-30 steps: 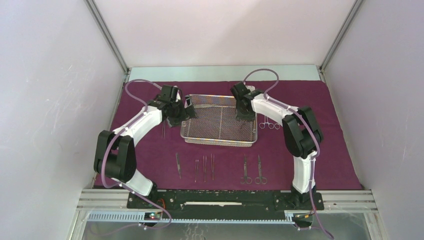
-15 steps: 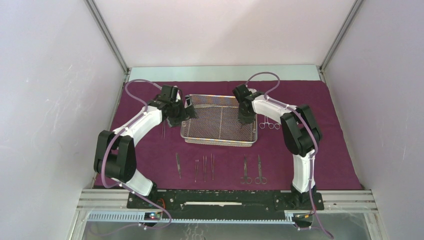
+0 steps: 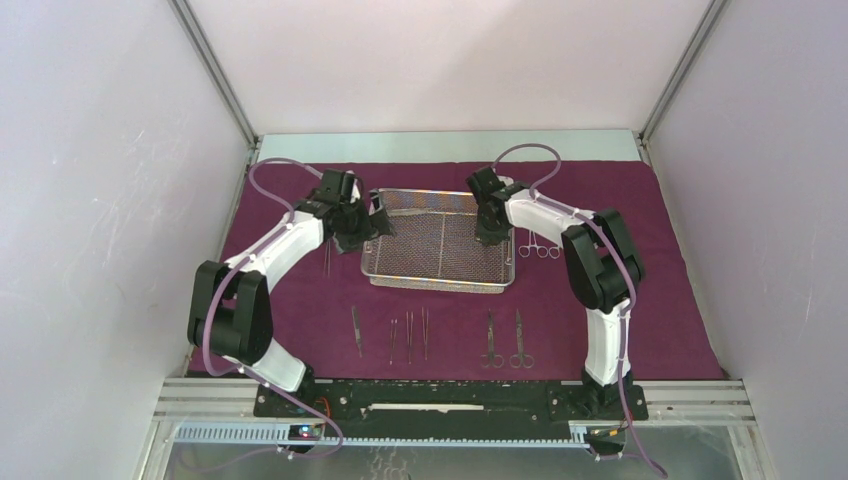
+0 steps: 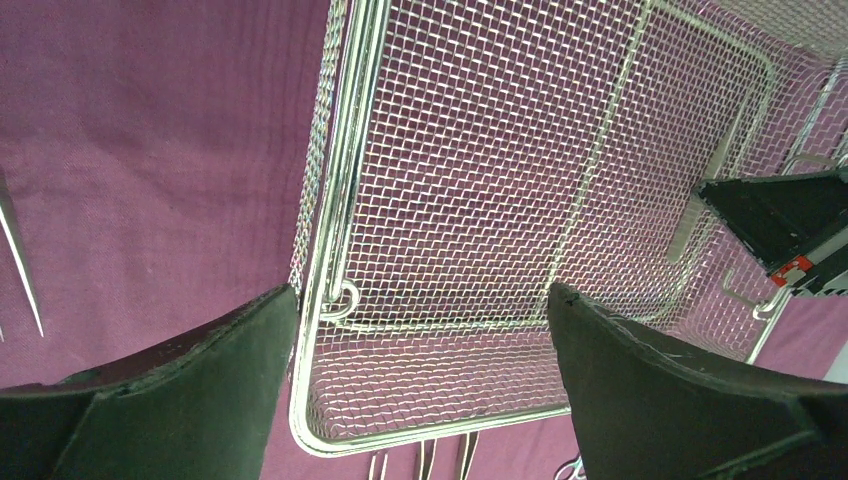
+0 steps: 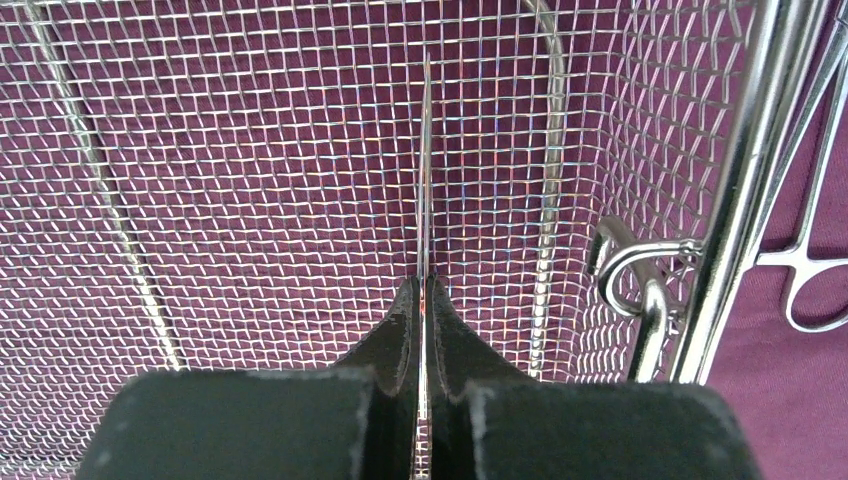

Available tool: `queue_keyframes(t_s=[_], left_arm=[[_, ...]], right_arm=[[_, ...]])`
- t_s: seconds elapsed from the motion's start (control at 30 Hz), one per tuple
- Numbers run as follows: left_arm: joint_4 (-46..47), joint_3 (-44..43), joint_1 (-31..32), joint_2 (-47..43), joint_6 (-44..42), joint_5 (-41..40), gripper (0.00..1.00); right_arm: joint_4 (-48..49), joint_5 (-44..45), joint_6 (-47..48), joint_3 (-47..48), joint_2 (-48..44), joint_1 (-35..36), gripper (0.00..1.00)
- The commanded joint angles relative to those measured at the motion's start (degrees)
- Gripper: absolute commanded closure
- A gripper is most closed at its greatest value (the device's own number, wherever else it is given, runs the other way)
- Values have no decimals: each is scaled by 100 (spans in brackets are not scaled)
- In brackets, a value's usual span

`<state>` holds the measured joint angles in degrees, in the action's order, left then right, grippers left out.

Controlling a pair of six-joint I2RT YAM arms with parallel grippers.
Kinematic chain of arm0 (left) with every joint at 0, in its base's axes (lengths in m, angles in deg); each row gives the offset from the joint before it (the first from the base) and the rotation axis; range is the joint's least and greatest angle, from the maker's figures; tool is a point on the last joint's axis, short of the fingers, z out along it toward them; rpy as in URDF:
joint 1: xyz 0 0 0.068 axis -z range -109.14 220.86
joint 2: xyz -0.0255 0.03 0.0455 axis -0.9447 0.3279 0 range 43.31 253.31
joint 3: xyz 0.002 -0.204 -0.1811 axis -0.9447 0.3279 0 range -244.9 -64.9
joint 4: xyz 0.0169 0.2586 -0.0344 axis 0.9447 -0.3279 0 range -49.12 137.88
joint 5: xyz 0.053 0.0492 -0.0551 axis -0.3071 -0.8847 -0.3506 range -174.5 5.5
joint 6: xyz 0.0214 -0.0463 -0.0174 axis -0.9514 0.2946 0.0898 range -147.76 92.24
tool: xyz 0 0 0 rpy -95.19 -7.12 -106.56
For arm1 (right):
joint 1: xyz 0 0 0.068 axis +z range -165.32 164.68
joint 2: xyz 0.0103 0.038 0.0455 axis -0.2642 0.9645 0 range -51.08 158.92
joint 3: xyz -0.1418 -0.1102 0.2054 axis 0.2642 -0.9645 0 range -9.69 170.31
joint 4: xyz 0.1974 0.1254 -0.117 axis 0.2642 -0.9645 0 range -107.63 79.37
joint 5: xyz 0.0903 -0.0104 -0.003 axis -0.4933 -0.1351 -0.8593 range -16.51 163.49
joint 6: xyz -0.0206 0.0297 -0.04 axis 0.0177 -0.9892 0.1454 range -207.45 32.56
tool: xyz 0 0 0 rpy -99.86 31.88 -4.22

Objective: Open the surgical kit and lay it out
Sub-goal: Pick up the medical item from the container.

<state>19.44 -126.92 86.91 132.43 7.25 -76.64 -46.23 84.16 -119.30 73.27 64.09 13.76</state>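
Mesh tray (image 3: 440,284) sits mid-cloth on maroon wrap (image 3: 620,300) spread over the worktop. Right fingers (image 5: 455,345) are inside its right end, pinched shut on a slim steel instrument (image 5: 425,170) seen edge-on over the mesh. Left fingers (image 4: 200,370) are spread wide, straddling the tray's left corner rim. Scissors (image 3: 491,342) and tweezers (image 3: 409,336) are lined up near the arm bases; a ring-handled clamp (image 3: 538,245) lies just right of the tray.
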Motion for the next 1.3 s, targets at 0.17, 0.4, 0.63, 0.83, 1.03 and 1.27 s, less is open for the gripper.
queue_keyframes(t_s=[0.17,0.4,0.63,0.83,1.03,1.27], left_arm=[[-26,-663,-239,-327,-146,-27,0],[87,-650,-278,-874,-237,75,0],[547,-305,-278,-1599,-117,833,0],[1360,337,-278,-2225,257,1809,0],[2482,971,-256,-2559,926,2757,2],[3354,1234,-35,-2632,1323,3240,6]], right_arm=[[469,-261,242,-204,-921,1,100],[1307,-1217,605,-531,-1750,-49,100],[2284,-2482,721,-815,-2425,-141,100],[3021,-3406,396,-985,-2745,-242,100],[3592,-3982,-31,-1075,-2860,-292,100],[4883,-4500,-1386,-1348,-2832,-344,100]])
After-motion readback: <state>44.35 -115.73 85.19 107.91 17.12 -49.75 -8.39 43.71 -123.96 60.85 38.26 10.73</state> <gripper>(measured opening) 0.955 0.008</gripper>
